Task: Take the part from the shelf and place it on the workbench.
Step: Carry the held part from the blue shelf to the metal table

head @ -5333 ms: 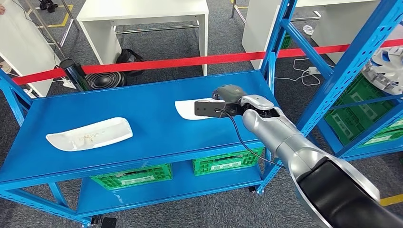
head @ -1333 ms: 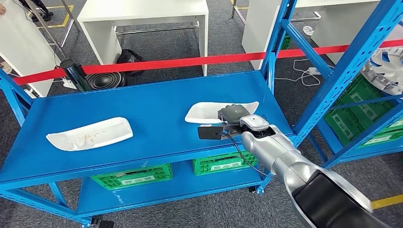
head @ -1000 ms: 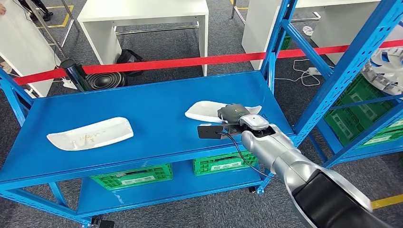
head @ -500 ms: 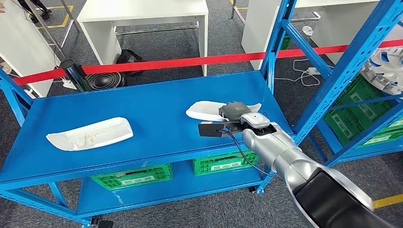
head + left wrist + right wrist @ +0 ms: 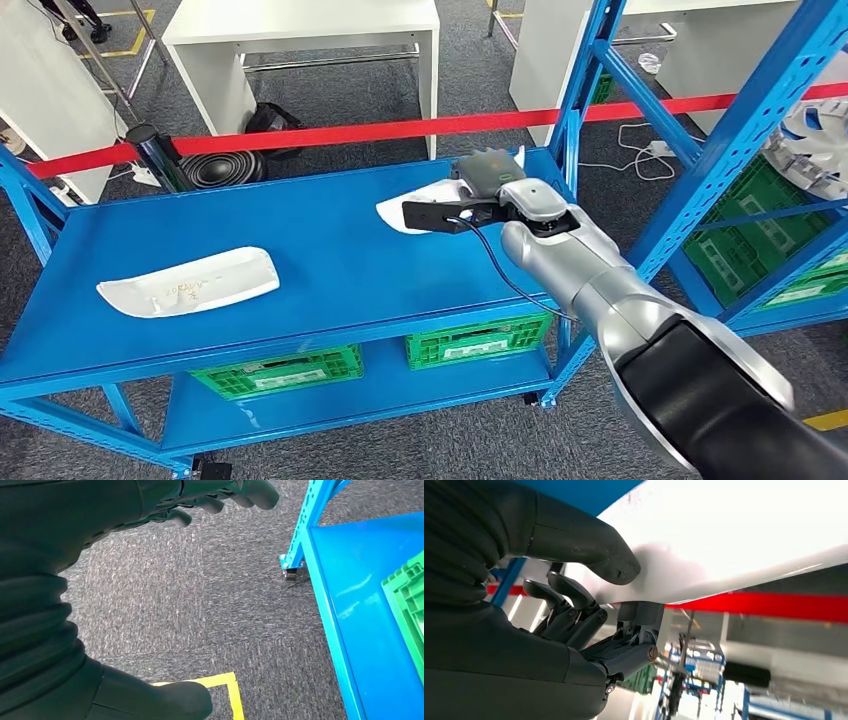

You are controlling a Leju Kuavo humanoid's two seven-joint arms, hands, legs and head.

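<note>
The right hand (image 5: 487,175) grips a white part (image 5: 415,212) by its edge, thumb on top and fingers beneath, above the far right of the blue surface (image 5: 330,270). A second white part (image 5: 187,283), bearing faint unreadable writing, lies at the surface's left. The left hand (image 5: 220,495) hangs over the floor, fingers loosely spread and holding nothing.

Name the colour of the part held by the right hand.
White part, clearest in the head view.

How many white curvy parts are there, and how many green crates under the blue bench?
White curved parts: 2, one lying on the workbench top, one gripped in the right hand at the far right corner.
Green crates on the bench's lower shelf: 2.
Total: 4.
</note>
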